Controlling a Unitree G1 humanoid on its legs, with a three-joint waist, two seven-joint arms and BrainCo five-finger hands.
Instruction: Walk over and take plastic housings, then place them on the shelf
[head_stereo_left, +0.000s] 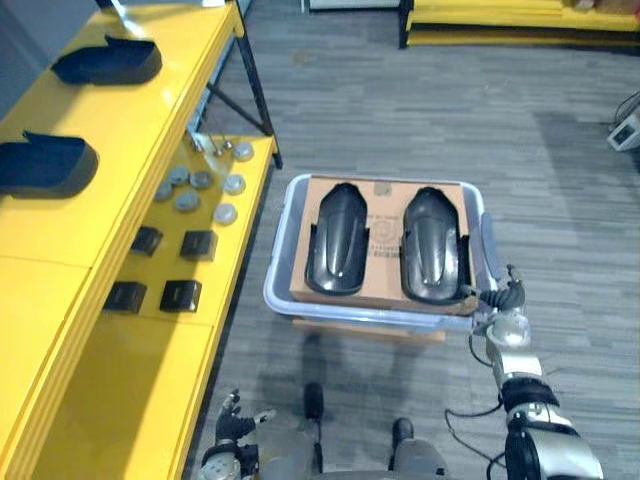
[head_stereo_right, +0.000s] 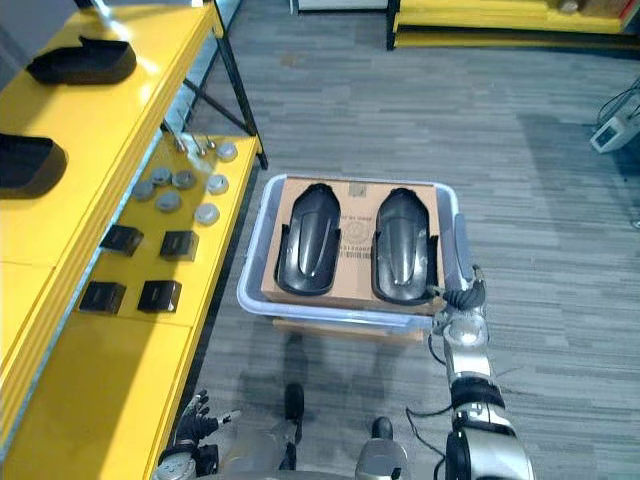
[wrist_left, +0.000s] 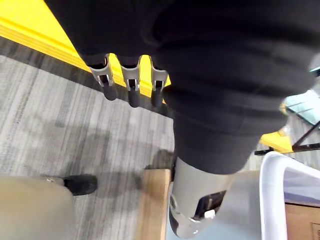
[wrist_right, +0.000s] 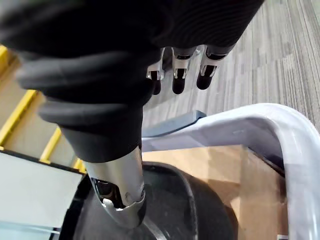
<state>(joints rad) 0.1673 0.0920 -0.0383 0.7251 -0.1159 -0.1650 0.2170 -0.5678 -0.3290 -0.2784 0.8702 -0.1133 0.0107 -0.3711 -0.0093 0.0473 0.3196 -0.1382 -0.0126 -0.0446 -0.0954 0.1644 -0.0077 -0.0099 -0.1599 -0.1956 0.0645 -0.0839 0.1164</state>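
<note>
Two black plastic housings (head_stereo_left: 338, 240) (head_stereo_left: 432, 245) lie side by side on a cardboard box (head_stereo_left: 385, 215) inside a pale bin (head_stereo_left: 276, 292) on the floor. My right hand (head_stereo_left: 505, 300) hovers at the bin's near right corner, open and holding nothing. In the right wrist view its thumb (wrist_right: 120, 195) hangs just over the right housing (wrist_right: 200, 210), inside the bin's rim (wrist_right: 280, 130). My left hand (head_stereo_left: 235, 425) hangs low beside the yellow shelf (head_stereo_left: 150, 130), its fingers (wrist_left: 131, 85) relaxed and empty. Two more black housings (head_stereo_left: 108, 62) (head_stereo_left: 45, 165) rest on the shelf's top level.
The shelf's lower level carries several metal discs (head_stereo_left: 205, 185) and small black boxes (head_stereo_left: 165, 270). A wooden base (head_stereo_left: 370, 330) sits under the bin. More yellow racking (head_stereo_left: 520, 25) stands at the far end. A white device (head_stereo_left: 625, 130) is at the right edge.
</note>
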